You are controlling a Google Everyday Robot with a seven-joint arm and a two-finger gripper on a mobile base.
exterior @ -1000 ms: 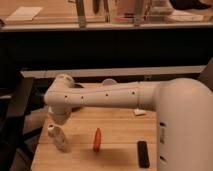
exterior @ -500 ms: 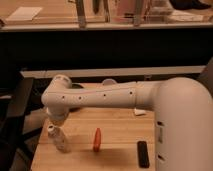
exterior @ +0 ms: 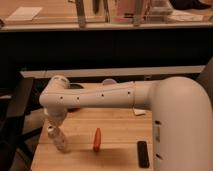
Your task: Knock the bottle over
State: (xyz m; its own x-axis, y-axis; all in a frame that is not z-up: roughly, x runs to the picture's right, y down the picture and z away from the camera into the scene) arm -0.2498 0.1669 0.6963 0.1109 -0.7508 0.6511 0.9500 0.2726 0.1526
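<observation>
My hand [exterior: 55, 123] hangs low over the left end of the worktop [exterior: 120, 134], just above the bottle [exterior: 60, 141], which stands close to the left edge with little wood to spare on that side. Right of the bottle there is a bare strip, then the carrot [exterior: 96, 140] lying front to back, the first thing in the way of a rightward sweep. Past the carrot the wood is open as far as a flat black bar [exterior: 143, 153] near the front edge. My own forearm [exterior: 100, 96] spans the back of the worktop, and the robot's white body [exterior: 180, 125] closes off the right side.
</observation>
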